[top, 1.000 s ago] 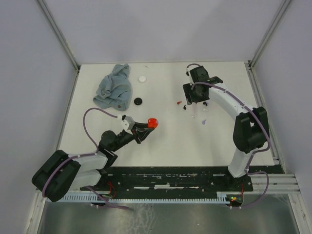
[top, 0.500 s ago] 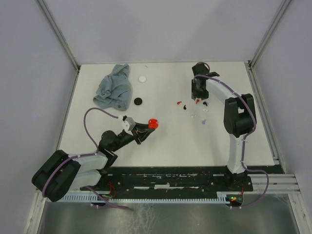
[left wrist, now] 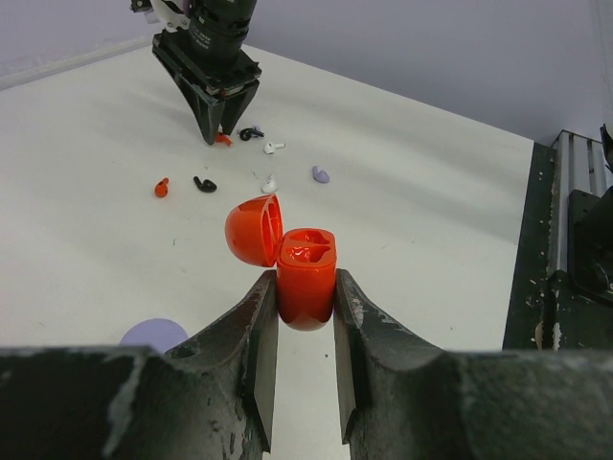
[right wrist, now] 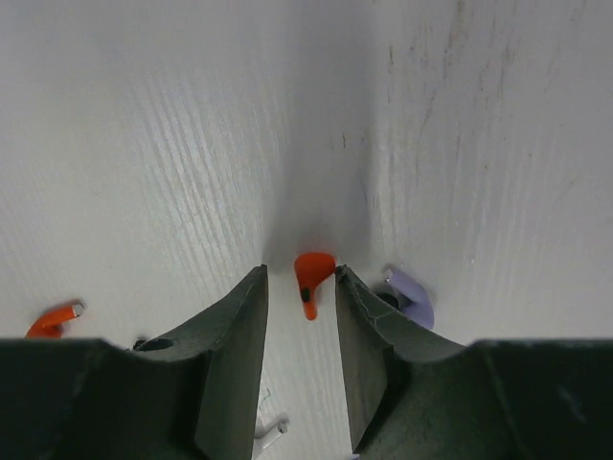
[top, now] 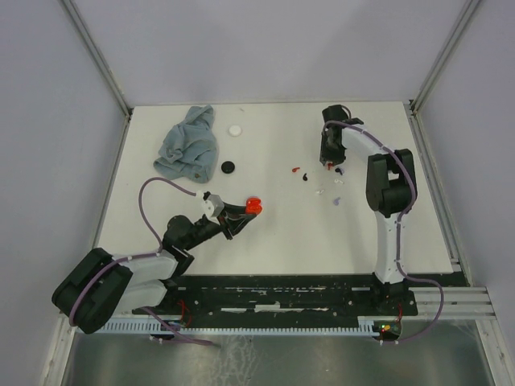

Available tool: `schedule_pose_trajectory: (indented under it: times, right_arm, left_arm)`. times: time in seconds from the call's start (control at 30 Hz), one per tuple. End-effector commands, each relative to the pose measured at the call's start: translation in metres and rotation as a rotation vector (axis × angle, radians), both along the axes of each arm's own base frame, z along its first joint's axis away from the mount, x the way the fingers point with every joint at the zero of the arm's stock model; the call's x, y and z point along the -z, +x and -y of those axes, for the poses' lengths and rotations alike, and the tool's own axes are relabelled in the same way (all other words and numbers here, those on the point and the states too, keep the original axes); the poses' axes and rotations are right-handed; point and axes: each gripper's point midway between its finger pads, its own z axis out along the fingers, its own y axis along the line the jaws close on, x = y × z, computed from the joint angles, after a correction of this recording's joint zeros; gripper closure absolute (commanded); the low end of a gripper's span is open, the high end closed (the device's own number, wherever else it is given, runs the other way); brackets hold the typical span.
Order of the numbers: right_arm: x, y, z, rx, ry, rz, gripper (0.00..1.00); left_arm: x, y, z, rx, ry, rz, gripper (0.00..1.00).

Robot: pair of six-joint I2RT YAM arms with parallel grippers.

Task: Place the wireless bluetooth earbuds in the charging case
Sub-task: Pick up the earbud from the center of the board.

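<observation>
Red charging case [left wrist: 306,264], lid open, clenched in L pincer [left wrist: 306,283] — R pincer [right wrist: 299,278] straddles red earbud [right wrist: 313,268], unclenched.

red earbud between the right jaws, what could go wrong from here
The red earbud sits off-centre, nearer one of the right jaws, so closing may flick it away rather than pinch it. The lavender earbud lies just outside that same jaw and could get knocked. The charging case has small sockets; a crooked grasp would likely miss them.

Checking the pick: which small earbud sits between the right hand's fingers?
The red earbud, framed by the right hand. The other red one lies off to the side; the lavender one sits outside a finger.
</observation>
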Motion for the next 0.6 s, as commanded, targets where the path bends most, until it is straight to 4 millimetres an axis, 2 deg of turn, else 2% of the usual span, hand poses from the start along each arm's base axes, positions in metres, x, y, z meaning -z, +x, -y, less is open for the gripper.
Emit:
schedule_pose_trajectory:
  times: [0.0, 0.27, 0.4, 0.57]
  right_arm:
    - [0.0, 0.015, -0.007, 0.002, 0.037, 0.022, 0.59]
    - [0.012, 0.011, -0.005, 0.001, 0.024, -0.009, 0.63]
    - [0.011, 0.006, -0.002, -0.017, 0.004, -0.024, 0.65]
    - [0.009, 0.001, 0.001, -0.049, -0.011, -0.035, 0.77]
  left_arm:
    - [-0.022, 0.001, 0.003, 0.019, -0.016, 0.095, 0.97]
    - [-0.022, 0.001, 0.004, 0.021, -0.01, 0.091, 0.97]
    - [-0.022, 0.001, 0.004, 0.021, -0.008, 0.09, 0.97]
    - [-0.022, 0.001, 0.005, 0.025, -0.005, 0.088, 0.97]
